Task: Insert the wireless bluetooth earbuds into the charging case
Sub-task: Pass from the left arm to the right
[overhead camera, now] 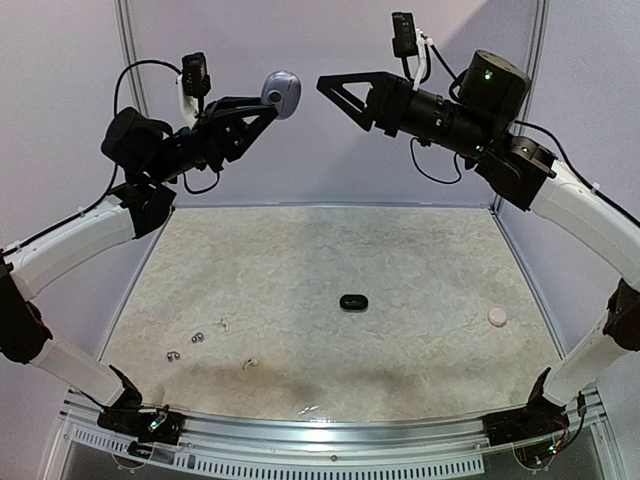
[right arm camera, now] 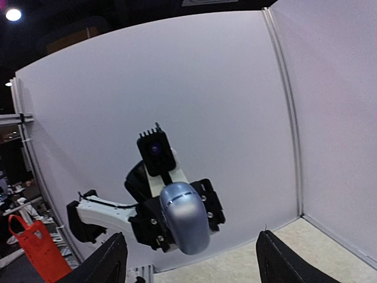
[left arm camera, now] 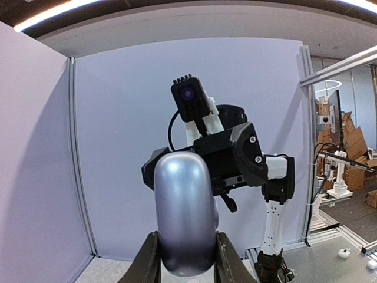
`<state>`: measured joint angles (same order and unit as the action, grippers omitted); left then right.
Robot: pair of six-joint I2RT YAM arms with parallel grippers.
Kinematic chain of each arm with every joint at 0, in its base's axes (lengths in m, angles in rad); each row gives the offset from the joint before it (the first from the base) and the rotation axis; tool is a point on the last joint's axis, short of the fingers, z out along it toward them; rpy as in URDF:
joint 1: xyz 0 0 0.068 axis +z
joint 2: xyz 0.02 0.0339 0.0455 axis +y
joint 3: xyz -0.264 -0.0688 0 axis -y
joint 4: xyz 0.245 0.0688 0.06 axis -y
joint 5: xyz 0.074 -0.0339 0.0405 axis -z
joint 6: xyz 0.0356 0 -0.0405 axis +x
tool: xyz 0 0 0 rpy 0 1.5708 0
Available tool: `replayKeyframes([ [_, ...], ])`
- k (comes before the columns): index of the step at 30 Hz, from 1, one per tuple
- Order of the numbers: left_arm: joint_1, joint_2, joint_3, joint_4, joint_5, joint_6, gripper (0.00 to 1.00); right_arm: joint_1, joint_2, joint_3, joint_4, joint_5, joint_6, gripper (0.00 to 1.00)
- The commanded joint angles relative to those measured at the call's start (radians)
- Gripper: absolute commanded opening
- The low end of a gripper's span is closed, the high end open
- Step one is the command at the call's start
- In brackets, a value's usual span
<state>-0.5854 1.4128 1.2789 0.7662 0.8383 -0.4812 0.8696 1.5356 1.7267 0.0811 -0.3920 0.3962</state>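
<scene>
My left gripper (overhead camera: 270,105) is raised high above the table's back left and is shut on a silvery-blue charging case (overhead camera: 282,92), closed, which fills the left wrist view (left arm camera: 184,206) between both fingers (left arm camera: 147,262). My right gripper (overhead camera: 338,100) hangs open at the same height, facing the case with a gap between them. In the right wrist view the case (right arm camera: 185,218) sits beyond the wide-apart fingers (right arm camera: 112,262). Tiny earbuds lie on the table at the front left: two silvery-grey ones (overhead camera: 172,354) (overhead camera: 198,337) and two white ones (overhead camera: 222,324) (overhead camera: 250,364).
A black oval case (overhead camera: 353,302) lies at the table's middle. A white round case (overhead camera: 497,317) sits near the right edge. Pale walls (overhead camera: 330,150) close off the back and sides, and a metal rail (overhead camera: 330,430) runs along the front.
</scene>
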Motion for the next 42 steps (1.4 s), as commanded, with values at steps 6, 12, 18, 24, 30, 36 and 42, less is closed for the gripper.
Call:
replayKeyframes([
  [6, -0.022, -0.012, -0.005, 0.044, 0.035, -0.008, 0.00, 0.003, 0.123, 0.105, 0.053, -0.185, 0.039, 0.66],
  [12, -0.033, -0.012, -0.012, 0.048, 0.026, 0.003, 0.00, 0.009, 0.154, 0.120, 0.043, -0.217, 0.061, 0.52],
  [18, -0.032, -0.005, -0.009, 0.043, 0.013, -0.012, 0.00, 0.020, 0.169, 0.148, 0.030, -0.243, 0.053, 0.43],
  [24, -0.033, 0.000, -0.006, 0.031, 0.004, -0.012, 0.00, 0.021, 0.199, 0.214, -0.039, -0.252, 0.043, 0.26],
  [30, -0.033, -0.001, -0.013, -0.003, -0.005, 0.014, 0.00, 0.021, 0.216, 0.237, -0.068, -0.272, 0.037, 0.00],
  [36, -0.029, -0.005, -0.039, -0.053, -0.030, 0.038, 0.00, 0.020, 0.189, 0.233, -0.114, -0.259, 0.000, 0.00],
  [42, 0.004, -0.030, -0.076, -0.092, 0.018, 0.077, 0.74, 0.022, 0.148, 0.211, -0.261, -0.173, -0.084, 0.00],
])
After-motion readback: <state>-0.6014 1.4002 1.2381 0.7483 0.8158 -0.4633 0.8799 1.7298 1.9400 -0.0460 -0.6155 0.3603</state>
